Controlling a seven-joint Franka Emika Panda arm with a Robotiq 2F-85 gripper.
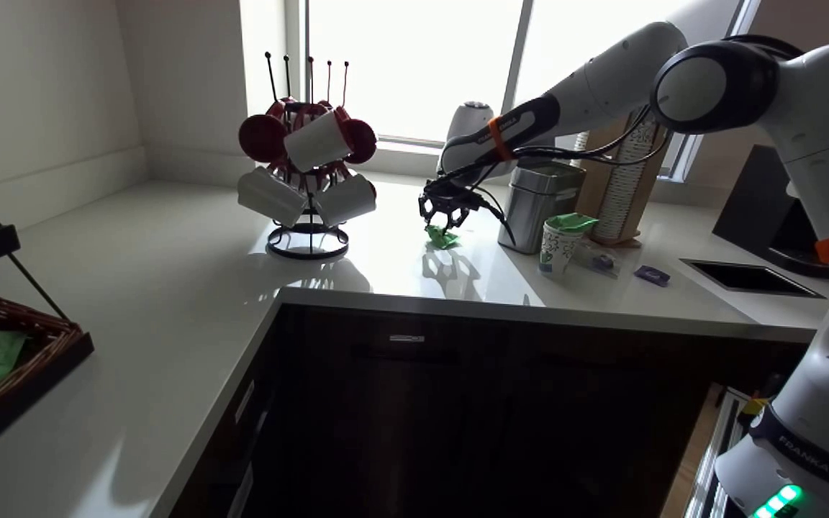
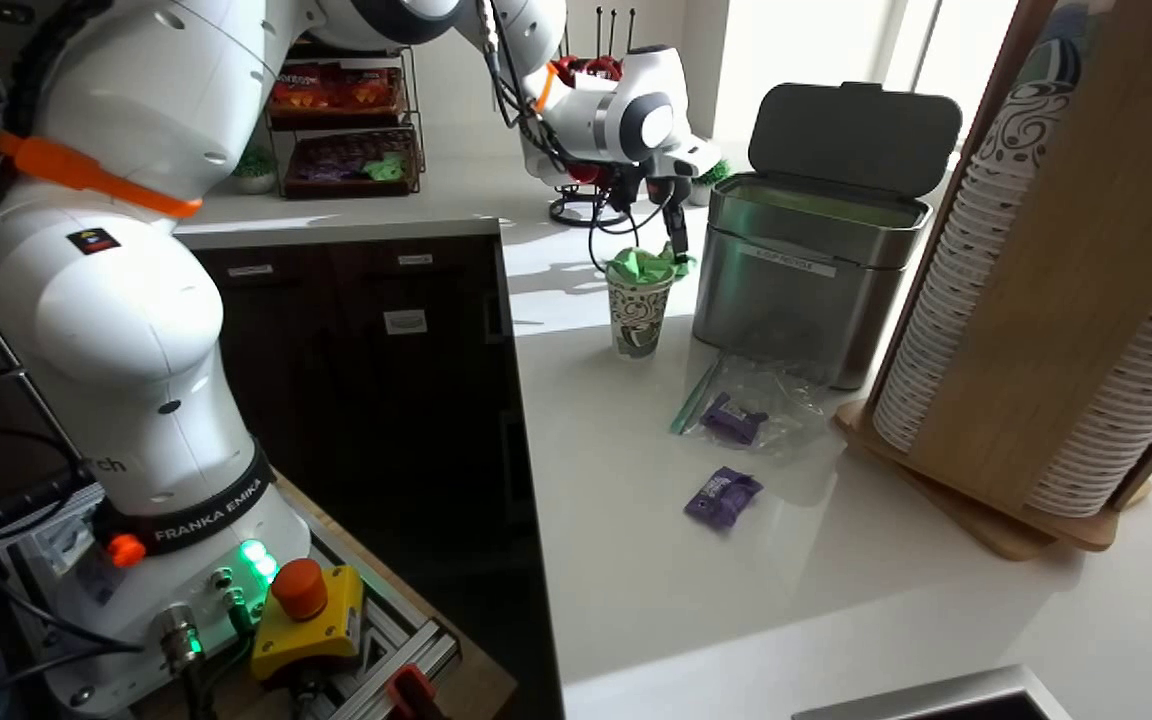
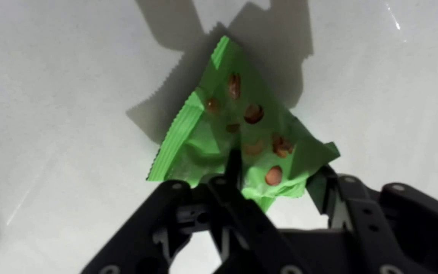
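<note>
A green packet (image 3: 238, 114), printed with nuts, is lying on the tabletop (image 3: 70, 95), between the jaws of the hand (image 3: 276, 179). The jaws are standing partway apart; whether they are gripping it, I cannot tell. In an exterior view, a rack (image 1: 306, 229) of mugs (image 1: 319, 140) is standing to its left, a metal bin (image 1: 529, 208) to its right; green wrapping (image 1: 571, 222) is topping a patterned cup (image 1: 557, 250) beside the bin.
</note>
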